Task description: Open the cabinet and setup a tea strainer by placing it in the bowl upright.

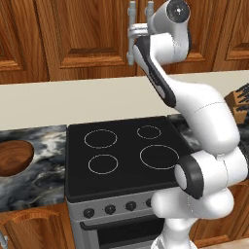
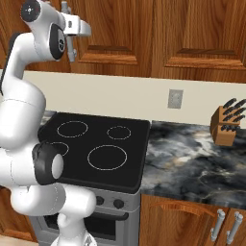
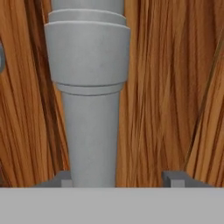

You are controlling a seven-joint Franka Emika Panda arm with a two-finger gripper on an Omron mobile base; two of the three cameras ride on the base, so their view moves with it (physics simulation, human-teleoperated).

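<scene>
bowl (image 1: 14, 156) cut off by the left edge of the left base view, only its right part shows on the bench (image 1: 44, 165). cabinet (image 1: 82, 34) tops cropped in both base views. grey handle (image 3: 89, 96) runs out of the hand view's top and behind the gripper's palm near the bottom. hand (image 1: 132, 34) mostly hidden behind the wrist; contact with the handle can't be told. knife block (image 1: 240, 99) cropped at the right edge.

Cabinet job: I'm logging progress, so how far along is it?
Nothing looks finished: the reddish-brown wooden wall cabinet is shut. In hand: the gripper has its jaws either side of a grey metal bar handle. Left: opening the doors, then standing the strainer in the dark wooden bowl.
</scene>
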